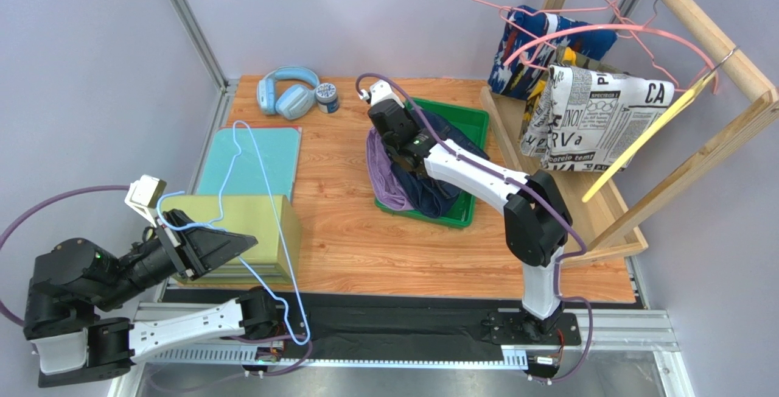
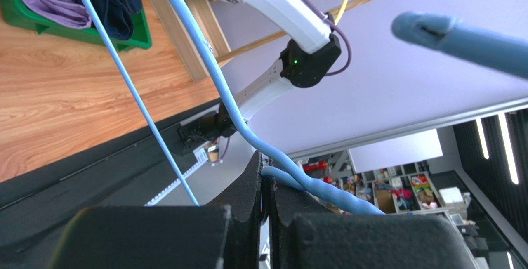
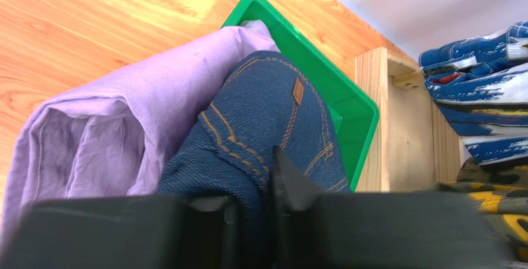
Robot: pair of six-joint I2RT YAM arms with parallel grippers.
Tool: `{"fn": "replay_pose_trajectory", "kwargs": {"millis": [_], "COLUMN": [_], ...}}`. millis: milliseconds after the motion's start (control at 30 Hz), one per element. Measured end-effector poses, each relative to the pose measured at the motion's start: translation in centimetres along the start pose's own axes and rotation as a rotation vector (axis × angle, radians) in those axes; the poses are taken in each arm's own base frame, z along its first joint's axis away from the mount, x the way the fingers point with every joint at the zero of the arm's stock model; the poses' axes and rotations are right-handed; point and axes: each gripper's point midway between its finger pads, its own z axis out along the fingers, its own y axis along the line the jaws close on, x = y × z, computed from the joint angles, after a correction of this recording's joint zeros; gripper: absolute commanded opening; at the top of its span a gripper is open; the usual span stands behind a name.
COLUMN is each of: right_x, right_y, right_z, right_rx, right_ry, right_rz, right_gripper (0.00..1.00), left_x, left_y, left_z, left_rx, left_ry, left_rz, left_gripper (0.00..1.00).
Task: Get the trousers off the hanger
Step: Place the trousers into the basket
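While right hand (image 3: 257, 201) pinched denim trousers (image 3: 272, 108) over green tray (image 3: 310, 46), release likely wanted full opening before lifting; left hand (image 2: 265, 182) clamped blue hanger (image 2: 219, 83).

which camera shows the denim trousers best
Right wrist: the denim trousers sit close up, stitching clear, on the purple pair in the green tray. Top external hides most under the right arm; left wrist catches only a corner.
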Motion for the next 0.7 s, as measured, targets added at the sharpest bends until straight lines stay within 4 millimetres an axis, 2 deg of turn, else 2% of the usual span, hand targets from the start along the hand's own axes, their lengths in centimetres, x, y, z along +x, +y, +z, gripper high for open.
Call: {"fn": "replay_pose_trajectory", "kwargs": {"millis": [67,100,233,333,500,600,700], "right_x": [0.1,0.2,1.1,2.1,1.3,1.3,1.7], "right_y": [0.1,-0.1,-1.0,-2.3,-5.7,-7.2,-8.0], "right_z": [-0.2,-0.4,-1.6,-4.0,-11.6,-16.8,-21.0], "right_rx": [0.001,0.009,0.023,0.025,-0.022,-0.102,-0.22], "right_ry": [0.017,0.029,0.081,0.134,0.114,0.065,0.031], "right_rz": [0.025,0.033,0.064,0.084,0.178,0.247,0.309], "right_gripper": [0.46,0.57,0.71,0.77,0.85,0.86,0.85], "left_x": [0.5,0.8,1.4,2.0,3.0,3.7,4.4], "left_y": [0.1,0.0,-0.7,-1.0,-1.4,-1.5,-1.9], "left_z": [0.5,0.8,2.0,3.0,5.0,6.3,7.6], "left_rx": [-0.006,-0.009,-0.007,-0.008,-0.012,-0.015,-0.013], "left_ry": [0.022,0.032,0.062,0.085,0.12,0.145,0.171], "left_rz": [0.005,0.007,0.016,0.029,0.058,0.075,0.087], "left_gripper": [0.0,0.0,0.0,0.0,0.0,0.0,0.0]}}
